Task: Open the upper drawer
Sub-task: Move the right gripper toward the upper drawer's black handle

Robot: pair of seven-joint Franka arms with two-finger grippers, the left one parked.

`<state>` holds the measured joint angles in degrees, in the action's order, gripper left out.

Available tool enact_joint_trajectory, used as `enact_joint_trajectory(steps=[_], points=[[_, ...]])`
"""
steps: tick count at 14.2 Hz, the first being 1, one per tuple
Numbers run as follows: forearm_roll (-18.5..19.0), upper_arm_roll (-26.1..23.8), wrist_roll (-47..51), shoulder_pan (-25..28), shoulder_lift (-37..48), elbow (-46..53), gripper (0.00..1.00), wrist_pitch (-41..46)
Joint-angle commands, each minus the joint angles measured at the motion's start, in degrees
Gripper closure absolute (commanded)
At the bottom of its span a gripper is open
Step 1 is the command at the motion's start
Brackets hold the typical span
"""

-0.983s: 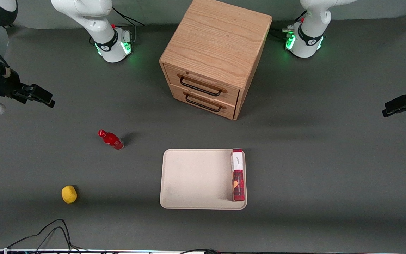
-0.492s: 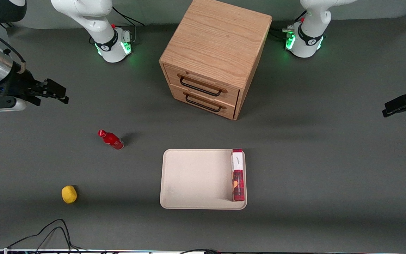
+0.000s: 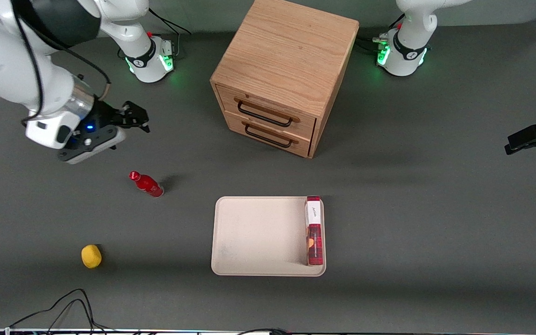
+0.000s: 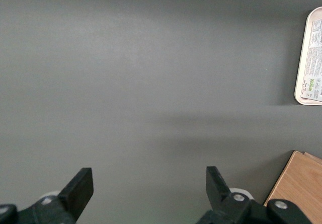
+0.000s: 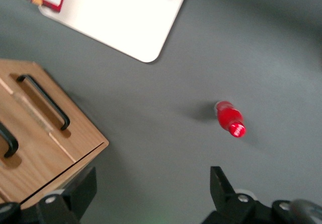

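The upper drawer is the top one of two light oak fronts on the cabinet, and its black wire handle runs across it. It sits flush and shut. My gripper hangs above the table toward the working arm's end, well apart from the cabinet, open and holding nothing. In the right wrist view the open gripper has bare table between its fingers. The upper drawer shows there with part of its handle, beside the lower drawer's handle.
A red bottle stands on the table nearer the front camera than my gripper. A beige tray holds a red box in front of the cabinet. A yellow ball sits near the front edge.
My gripper has swung in from the working arm's end of the table toward the cabinet. The drawers and the other objects have not moved.
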<state>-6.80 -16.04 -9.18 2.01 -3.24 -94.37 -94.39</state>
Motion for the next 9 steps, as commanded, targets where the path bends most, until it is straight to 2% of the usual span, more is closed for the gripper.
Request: enact_joint_trajectory(steps=[1,9], points=[[-0.7,-3.5,-10.3,0.1,-1.1,1.8,0.0,-0.3],[-0.4,-10.3,-10.9,0.4,-5.7,1.8,0.0,-4.0]])
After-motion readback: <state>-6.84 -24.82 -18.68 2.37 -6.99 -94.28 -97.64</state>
